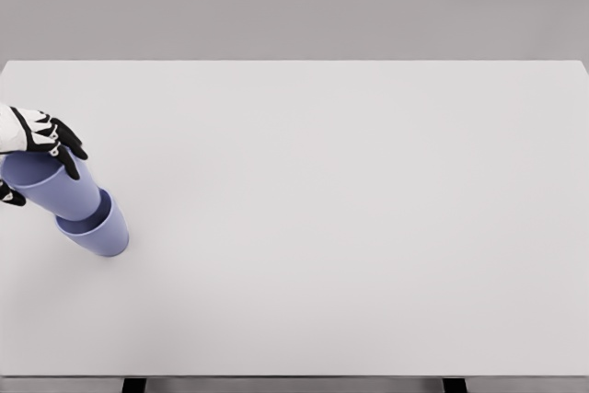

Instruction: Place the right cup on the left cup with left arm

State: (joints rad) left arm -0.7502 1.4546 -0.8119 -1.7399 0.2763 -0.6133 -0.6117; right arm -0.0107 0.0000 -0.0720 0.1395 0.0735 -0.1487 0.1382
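Two lavender cups show at the far left of the head view. The lower cup (103,232) stands on the white table (322,209). The upper cup (57,186) is tilted to the left, and its base sits inside the lower cup's mouth. My left hand (41,140) comes in from the left edge, and its black-tipped fingers (66,149) wrap around the upper cup's rim end. A thumb tip (11,195) shows on the near side of that cup. Most of the left arm is cut off by the frame edge.
The white table spans almost the whole view, with its far edge against a grey wall and its near edge at the bottom. Two dark table legs (454,385) peek out below the front edge.
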